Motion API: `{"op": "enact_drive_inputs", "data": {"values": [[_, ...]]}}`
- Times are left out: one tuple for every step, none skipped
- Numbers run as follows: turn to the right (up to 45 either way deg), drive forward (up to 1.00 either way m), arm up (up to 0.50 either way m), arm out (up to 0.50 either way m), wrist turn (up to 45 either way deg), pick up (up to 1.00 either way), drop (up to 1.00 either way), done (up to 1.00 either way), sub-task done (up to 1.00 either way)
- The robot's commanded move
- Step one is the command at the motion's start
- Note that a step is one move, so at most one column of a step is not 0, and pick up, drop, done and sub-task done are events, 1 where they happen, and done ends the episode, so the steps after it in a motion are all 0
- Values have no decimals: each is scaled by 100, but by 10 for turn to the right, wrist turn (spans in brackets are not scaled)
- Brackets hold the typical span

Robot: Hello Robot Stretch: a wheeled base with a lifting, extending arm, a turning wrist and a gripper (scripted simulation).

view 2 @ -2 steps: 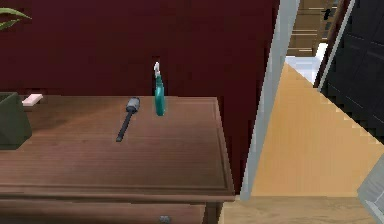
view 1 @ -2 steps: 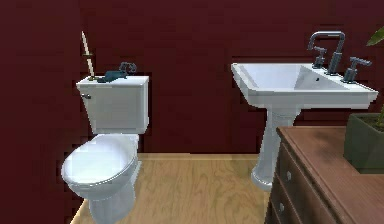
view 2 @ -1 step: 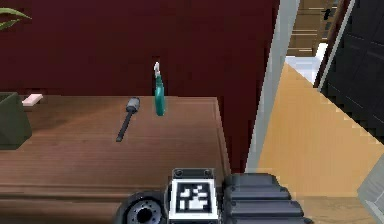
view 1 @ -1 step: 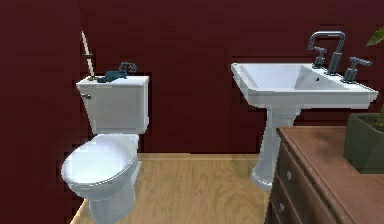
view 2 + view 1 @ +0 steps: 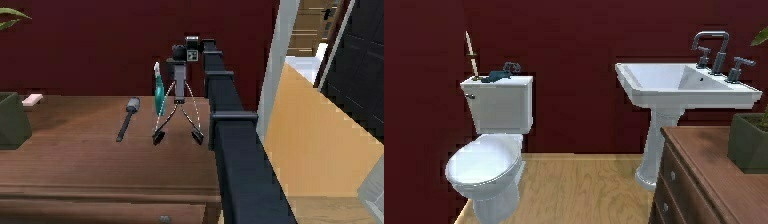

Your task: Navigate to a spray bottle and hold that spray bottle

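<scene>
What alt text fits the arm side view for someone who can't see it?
The robot's dark arm reaches over a wooden dresser top, its fingers close to an upright teal bottle. A dark tool lies to their left.

No text, label, number or sign can be read anywhere.

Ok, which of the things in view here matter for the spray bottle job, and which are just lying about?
For the job:
- teal bottle, on the dresser top
- gripper, close to it; it holds nothing

Lying about:
- dark brush
- pink bar
- plant pot
- toilet
- sink
</scene>
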Motion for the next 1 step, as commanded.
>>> {"op": "enact_drive_inputs", "data": {"values": [[0, 0, 0, 0, 450, 0, 0, 0, 0]]}}
